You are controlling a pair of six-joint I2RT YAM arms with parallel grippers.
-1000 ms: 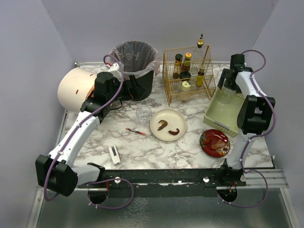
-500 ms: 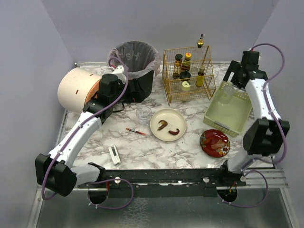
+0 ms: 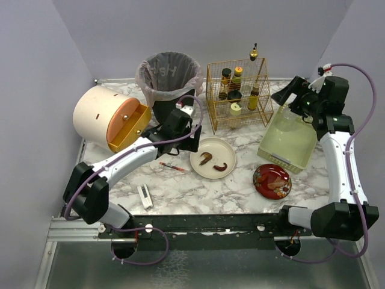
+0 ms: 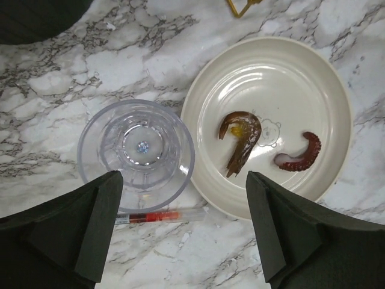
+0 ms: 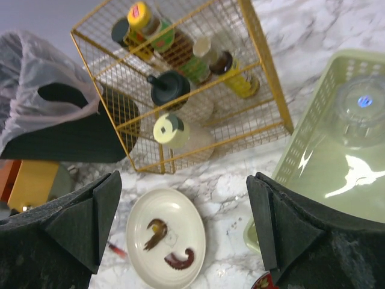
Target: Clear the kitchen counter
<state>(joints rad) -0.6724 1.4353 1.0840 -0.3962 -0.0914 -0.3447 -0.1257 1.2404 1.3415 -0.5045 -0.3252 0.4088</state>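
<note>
The white marble kitchen counter carries the items. In the left wrist view a clear glass stands upright beside a cream plate holding a shrimp and an octopus piece. A red pen lies just below the glass. My left gripper is open and empty, hovering above the glass and plate edge; it also shows in the top view. My right gripper is open and empty, high above the green basket, which holds a second clear glass.
A gold wire rack of bottles stands at the back centre, a lined black bin to its left, and a cream cylinder with an orange drawer at far left. A red plate and a small white device lie near the front.
My left arm swung from beside the bin to over the glass and cream plate. My right arm lifted up and back from the green basket, leaving the glass in it.
</note>
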